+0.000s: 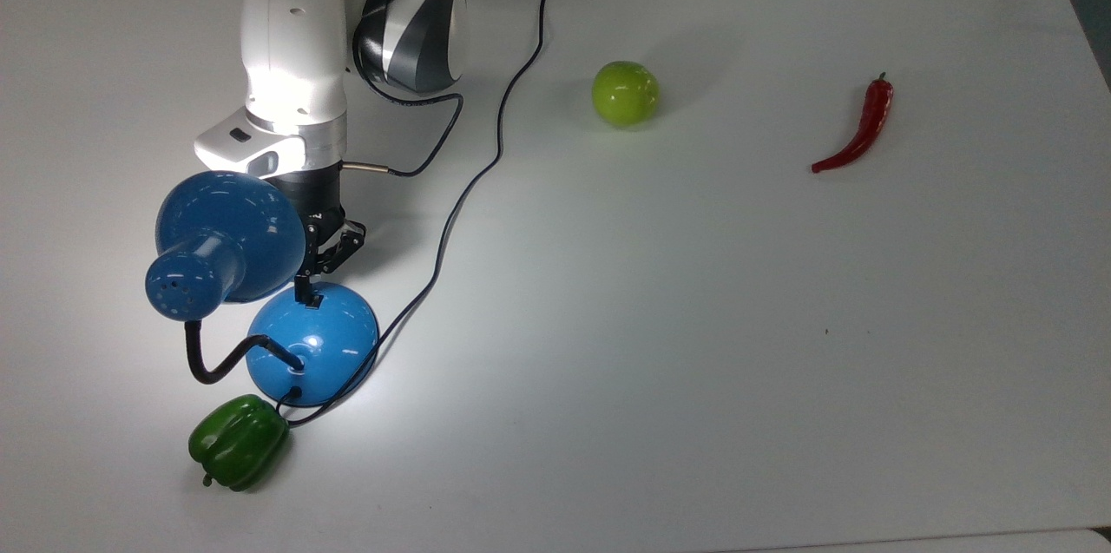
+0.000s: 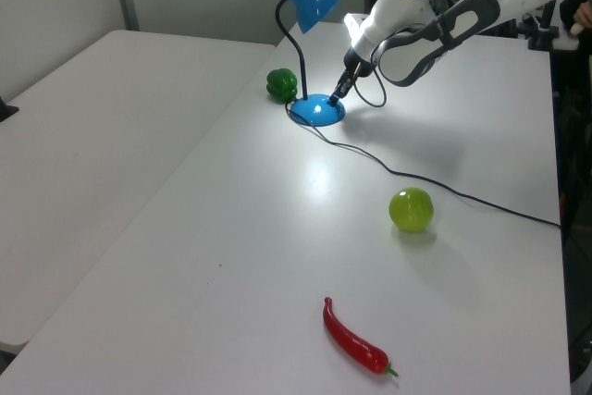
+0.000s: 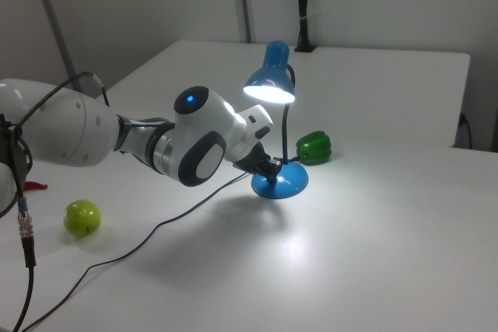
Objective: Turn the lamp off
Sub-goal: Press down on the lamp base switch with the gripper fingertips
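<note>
One arm is what you have here, and its gripper (image 1: 305, 292) sits tip-down on the domed base (image 1: 323, 343) of the lamp (image 1: 227, 240), right at the small black switch (image 1: 313, 302) near the base's upper edge in the top view. You can see the fingers drawn together into a single narrow point; nothing is pinched between them. In the left view the gripper (image 2: 335, 94) slants down onto the base from the left view's right, and in the right view the gripper (image 3: 272, 169) meets the base (image 3: 282, 183) from the right view's left. Your lamp (image 3: 272, 75) is lit: its cone shade glows underneath in the right view and a bright pool lies on the white table (image 1: 694, 319) around the base. The lamp stands toward the top view's left side, its black bendy neck (image 1: 213, 362) curling out from the base and its black cord (image 1: 486, 162) running up across the table. A green bell pepper (image 1: 237, 441) lies just beside the base, on the top view's lower left. A green apple (image 1: 625, 93) rests well apart toward the middle of the table, and a red chilli (image 1: 859, 129) lies farther to the top view's right.
</note>
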Robot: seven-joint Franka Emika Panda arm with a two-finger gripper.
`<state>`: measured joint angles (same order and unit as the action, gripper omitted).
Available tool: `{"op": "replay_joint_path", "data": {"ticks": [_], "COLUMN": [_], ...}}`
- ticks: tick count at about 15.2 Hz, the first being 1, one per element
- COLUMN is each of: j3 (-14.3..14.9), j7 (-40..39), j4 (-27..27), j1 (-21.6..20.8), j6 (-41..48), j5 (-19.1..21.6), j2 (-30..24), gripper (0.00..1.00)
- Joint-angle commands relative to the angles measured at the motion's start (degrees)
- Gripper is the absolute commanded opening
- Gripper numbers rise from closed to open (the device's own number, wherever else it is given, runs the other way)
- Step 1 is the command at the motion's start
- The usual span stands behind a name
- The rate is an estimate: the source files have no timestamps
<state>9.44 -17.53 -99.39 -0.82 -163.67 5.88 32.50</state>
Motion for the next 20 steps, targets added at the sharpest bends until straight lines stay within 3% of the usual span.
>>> {"op": "replay_joint_path", "data": {"ticks": [1, 20], "j3": [-0.2, -0.5], "j7": [0.1, 0.0], "j4": [0.5, -2.2], "j1": [-0.5, -0.6], "j6": [-0.9, -0.9], "j5": [1.9, 1.0], "j2": [-0.4, -0.4], "gripper": [0.0, 0.0]}}
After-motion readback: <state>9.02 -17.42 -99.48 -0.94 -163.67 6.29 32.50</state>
